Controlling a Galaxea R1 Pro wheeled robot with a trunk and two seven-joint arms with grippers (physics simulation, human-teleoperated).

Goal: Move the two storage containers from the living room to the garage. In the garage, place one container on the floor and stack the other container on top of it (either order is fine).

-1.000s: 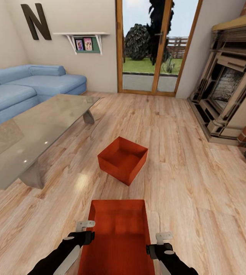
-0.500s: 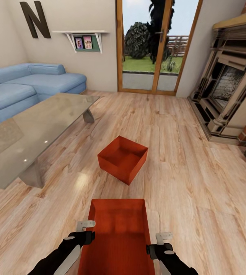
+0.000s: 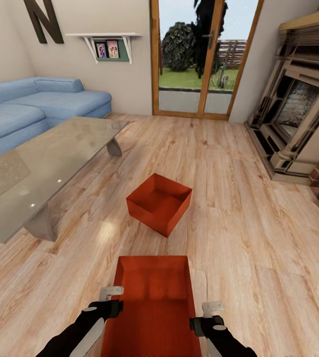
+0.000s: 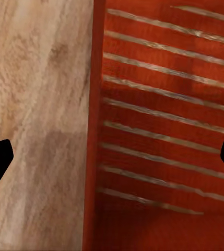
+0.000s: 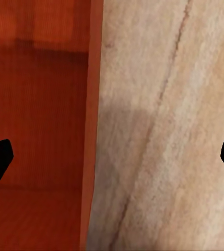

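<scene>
My head camera looks forward and down over the light wood plank floor [image 3: 238,208], the glass garden door [image 3: 199,54] at 12 o'clock. Each wrist camera hangs close above a side wall of the near orange-red open-top bin [image 3: 152,297] [image 4: 158,130] [image 5: 38,130], a part my head view shares.

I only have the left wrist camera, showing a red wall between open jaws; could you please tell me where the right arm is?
Observer: The right gripper is at the opposite side wall of the same bin, jaws open and straddling that wall.
Operator: Thank you. Is the other bin nearby?
Observer: Yes, the second bin sits on the wood floor straight ahead, turned at an angle and apart from yours.
Operator: Anything close to it?
Observer: A glass coffee table stands to its left, not touching it.
</scene>
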